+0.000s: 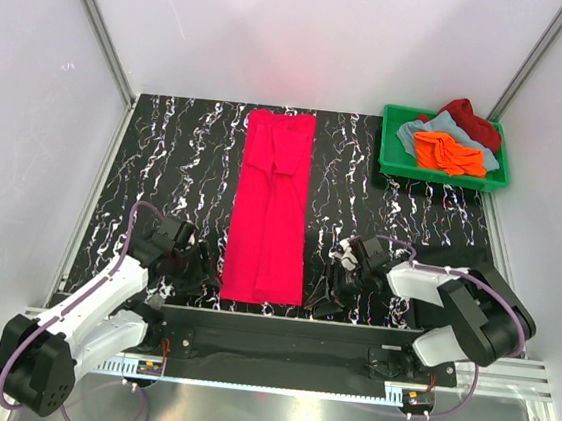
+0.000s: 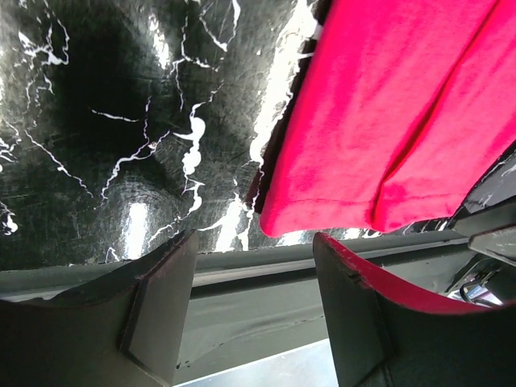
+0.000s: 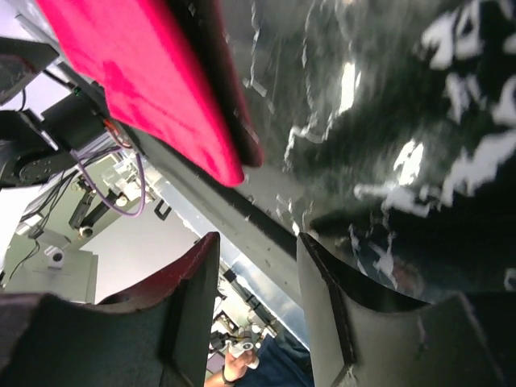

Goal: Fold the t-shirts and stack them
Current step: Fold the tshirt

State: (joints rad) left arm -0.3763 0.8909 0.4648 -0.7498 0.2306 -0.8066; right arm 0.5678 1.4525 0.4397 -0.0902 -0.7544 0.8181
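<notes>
A bright pinkish-red t-shirt [image 1: 271, 210] lies flat on the black marbled table, folded into a long narrow strip that runs from the back to the near edge. My left gripper [image 1: 201, 269] sits just left of the strip's near corner. In the left wrist view its jaws [image 2: 254, 302] are open and empty, and the shirt hem [image 2: 387, 121] lies beyond the fingertips. My right gripper [image 1: 330, 286] is just right of the strip's other near corner. Its jaws [image 3: 258, 298] are open on nothing, with the shirt's corner [image 3: 145, 89] ahead to the left.
A green crate [image 1: 435, 177] stands at the back right corner. It holds a crumpled orange shirt [image 1: 448, 153], a grey-blue one [image 1: 420, 133] and a dark red one [image 1: 471, 120]. Both grippers hang close to the table's near edge [image 2: 266, 274], and white walls enclose the table.
</notes>
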